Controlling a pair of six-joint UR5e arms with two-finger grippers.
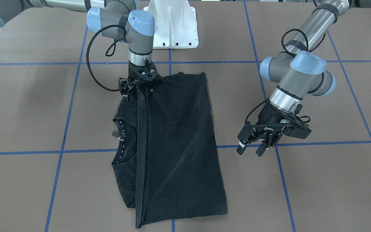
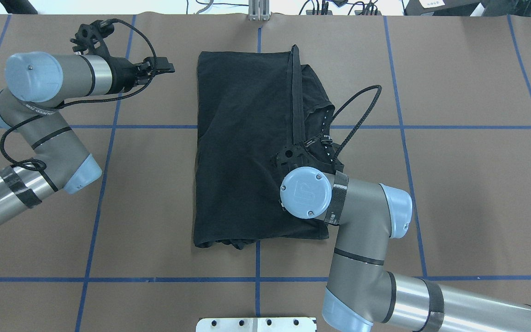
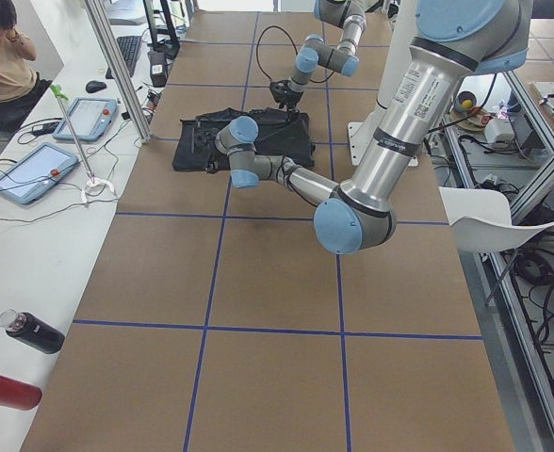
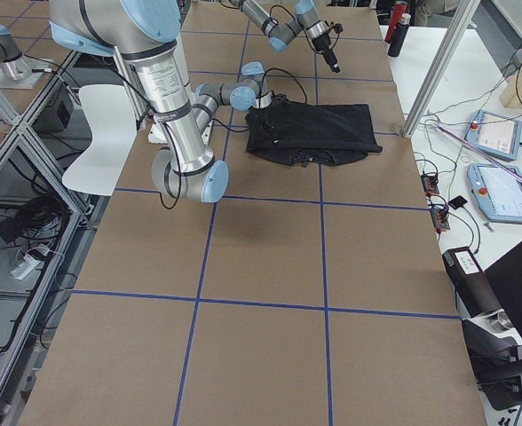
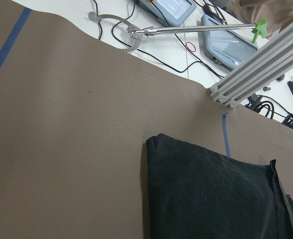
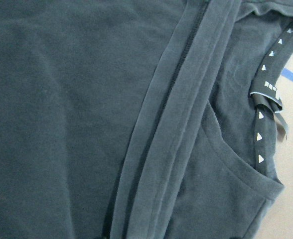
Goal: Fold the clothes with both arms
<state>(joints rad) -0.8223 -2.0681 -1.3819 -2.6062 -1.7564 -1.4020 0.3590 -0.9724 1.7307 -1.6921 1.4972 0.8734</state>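
The black T-shirt lies folded lengthwise at the table's middle, plain back up, with a doubled hem strip along its open edge and the collar exposed beside it. My right gripper is down on the robot-side end of that hem strip. Its jaws are hidden against the black cloth, so I cannot tell whether they grip. My left gripper is open and empty, above bare table well clear of the shirt's other long edge. It also shows in the overhead view.
The white mounting pedestal stands at the robot's side of the table. Blue tape lines grid the brown surface. An aluminium post and tablets sit past the far edge, where a person also sits.
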